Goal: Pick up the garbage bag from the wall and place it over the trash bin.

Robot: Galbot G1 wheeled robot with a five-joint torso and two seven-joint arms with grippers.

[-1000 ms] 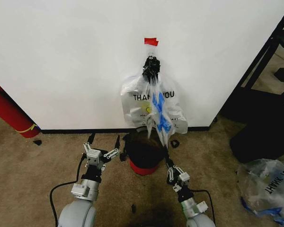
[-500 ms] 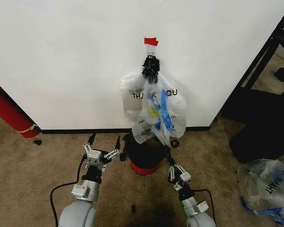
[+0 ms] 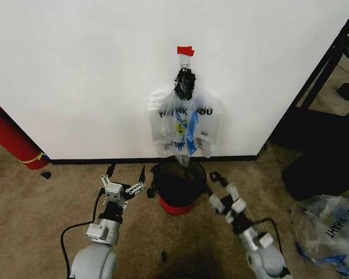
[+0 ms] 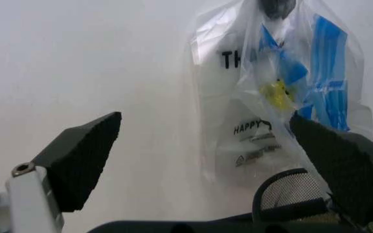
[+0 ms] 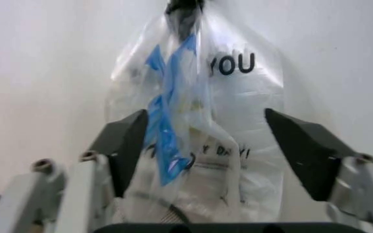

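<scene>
Garbage bag [image 3: 184, 131] hangs on white wall [image 3: 75, 75] above carpet [image 3: 35, 209]; both claws gape empty.

The bag [image 3: 183, 131] is thin, translucent plastic film, crinkled and a little glossy, with blue patches and a yellow print. The white bag [image 3: 206, 131] behind it is smoother film, more milky, with black letters. The wall [image 3: 93, 75] is painted white, matt and even. At 6 o'clock from the bags, the bin [image 3: 177, 186] looks like black wire mesh with a red lower part. The carpet [image 3: 41, 203] is brown cloth, short and rough. The left gripper [image 4: 206, 160] has matt black pads that look like grainy rubber on light grey metal links; the right gripper [image 5: 206, 145] looks the same.
</scene>
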